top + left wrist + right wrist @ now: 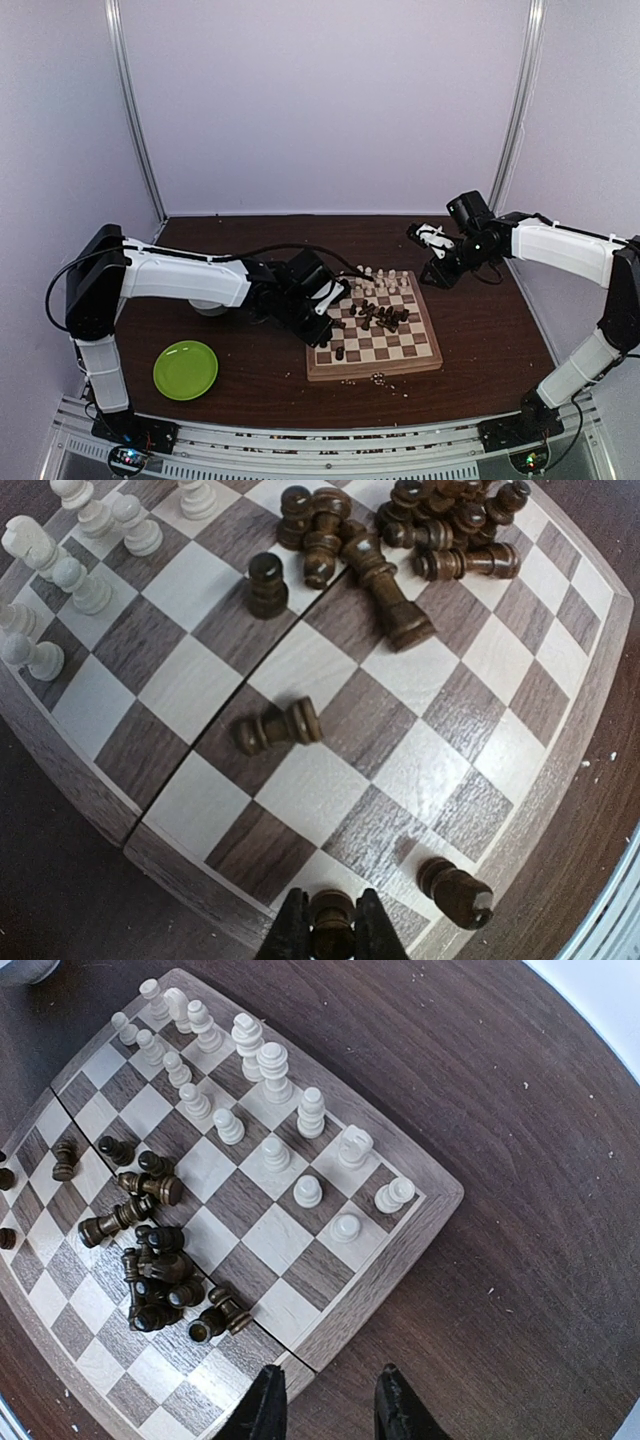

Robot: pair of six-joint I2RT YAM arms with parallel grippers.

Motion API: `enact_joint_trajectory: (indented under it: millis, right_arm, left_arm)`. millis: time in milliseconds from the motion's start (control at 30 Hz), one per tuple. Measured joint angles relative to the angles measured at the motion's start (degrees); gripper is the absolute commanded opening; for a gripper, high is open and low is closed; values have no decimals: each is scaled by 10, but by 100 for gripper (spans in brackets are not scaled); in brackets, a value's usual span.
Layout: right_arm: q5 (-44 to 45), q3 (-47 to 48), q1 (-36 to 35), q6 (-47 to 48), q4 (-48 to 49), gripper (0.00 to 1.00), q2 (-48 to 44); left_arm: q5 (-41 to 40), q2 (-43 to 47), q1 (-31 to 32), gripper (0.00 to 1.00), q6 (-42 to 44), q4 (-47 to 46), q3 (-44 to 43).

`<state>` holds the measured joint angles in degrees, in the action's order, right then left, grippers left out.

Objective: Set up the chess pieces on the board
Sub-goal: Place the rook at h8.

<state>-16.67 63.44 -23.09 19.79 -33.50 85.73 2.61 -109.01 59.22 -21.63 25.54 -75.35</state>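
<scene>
The board [375, 368] lies at mid-table. Pale chess pieces [380, 280] stand along its far rows, seen from the right wrist [270, 1070]. A heap of dark chess pieces [380, 318] lies toppled at the centre [160, 1260] [450, 530]. My left gripper [330, 300] is over the board's left side, shut on a dark piece [330, 920] above a near-edge square. One dark piece [278, 725] lies on its side ahead of it; another [455, 892] sits by the near edge. My right gripper [330, 1380] hangs open and empty above the board's right edge [400, 1230].
A round green plate [186, 369] sits at the front left. A white bowl [208, 306] is partly hidden behind the left arm. Pale crumbs [380, 378] are scattered in front of the board. A purple backdrop walls in the table.
</scene>
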Motion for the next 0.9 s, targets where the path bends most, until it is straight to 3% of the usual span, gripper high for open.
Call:
enact_joint_trajectory:
  millis: [900]
  right_arm:
    - [0,0,0,0,-2,32,4]
  left_arm:
    - [8,10,39,0,0,-2,19]
